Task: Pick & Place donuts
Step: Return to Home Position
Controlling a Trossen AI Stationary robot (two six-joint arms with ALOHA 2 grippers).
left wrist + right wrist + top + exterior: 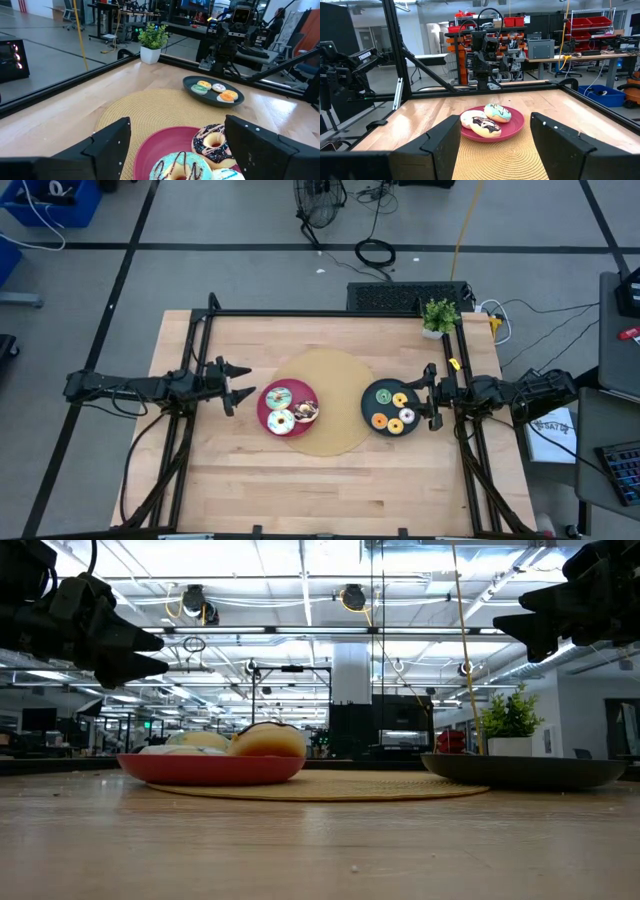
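Checking the feeds, I found both arms parked at opposite sides of the table with nothing in either hand. The left gripper [244, 382] was spread wide and empty, and on the low camera it hung well up off the wooden tabletop [230, 470]. Just ahead of its fingertips sat the pink plate [298, 389], resting on the round woven mat [335, 368]. Three donuts were bunched close together on it. The teal donut [278, 397] was nearest that gripper, the white donut [281, 421] was right beside it, and the chocolate donut [305, 411] was on the side of the plate farthest from the fingers [107, 145].

The right gripper [427, 396] faced it from across the mat, only partly open, holding nothing and raised clear of the table. The black plate [367, 407] lay directly in front of it at the mat's edge, with its rim under the fingers. I counted five small donuts lying flat in there. A yellow donut [400, 400] and a pale donut [407, 416] were closest to the gripper, and the green donut [384, 396] and an orange donut [379, 420] were farther out. A second yellow donut [394, 426] lay between them. A little potted plant [440, 315] stood off to that gripper's side at the table's corner.
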